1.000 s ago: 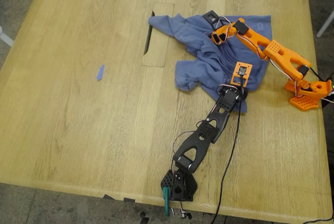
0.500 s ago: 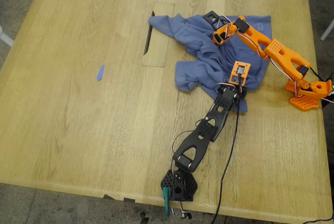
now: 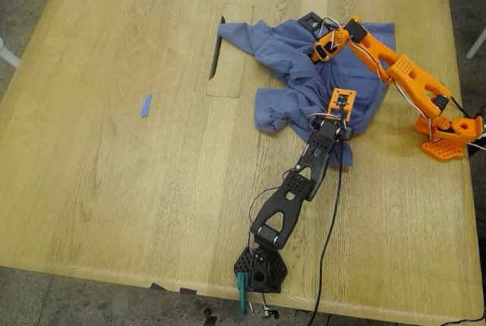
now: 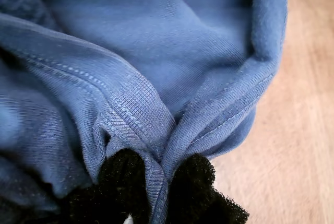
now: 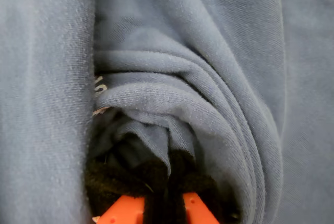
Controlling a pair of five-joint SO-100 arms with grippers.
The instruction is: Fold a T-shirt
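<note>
The blue-purple T-shirt (image 3: 281,52) lies crumpled on the wooden table (image 3: 114,174), toward the exterior view's upper right. My first gripper (image 3: 339,117), on the black arm, is shut on a stitched hem of the T-shirt (image 4: 156,51) near its edge closest to the black base; its black pads (image 4: 122,174) pinch the fold. My second gripper (image 3: 325,43), on the orange arm, is shut on bunched folds of the T-shirt (image 5: 209,78) at its far side. A bit of print (image 5: 98,85) peeks from those folds.
A rectangular hatch (image 3: 230,52) is set in the table just to the exterior view's left of the shirt. A small blue tape strip (image 3: 146,105) lies further left. The black base (image 3: 260,271) sits at the near edge, the orange base (image 3: 448,140) at the right edge. A black cable (image 3: 330,219) trails beside the black arm.
The orange arm has moved toward the table's far edge with its folds of cloth. The black arm has shifted slightly to the exterior view's left, pulling the shirt's near edge with it.
</note>
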